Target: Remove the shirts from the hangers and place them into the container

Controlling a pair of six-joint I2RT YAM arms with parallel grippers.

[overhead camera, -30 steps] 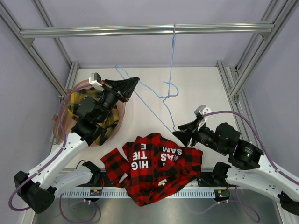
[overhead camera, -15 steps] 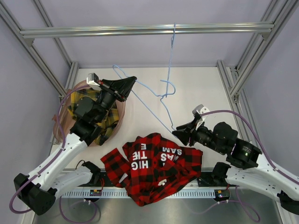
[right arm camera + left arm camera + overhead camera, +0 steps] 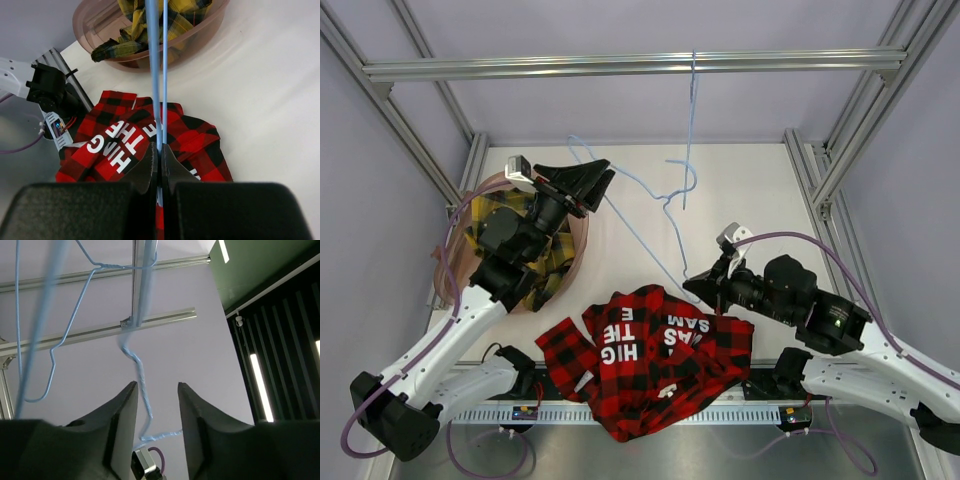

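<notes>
Bright, even light — only soft shadows on the table. Left wrist view: the near hanger wire blurs, ceiling light strips glare.

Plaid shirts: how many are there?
2. The yellow-and-black plaid shirt lies in the translucent pinkish-brown plastic tub; the red-and-black plaid shirt with white letters lies crumpled on the table. Another could hide beneath either.

White arms, black joints, purple cables.
</notes>
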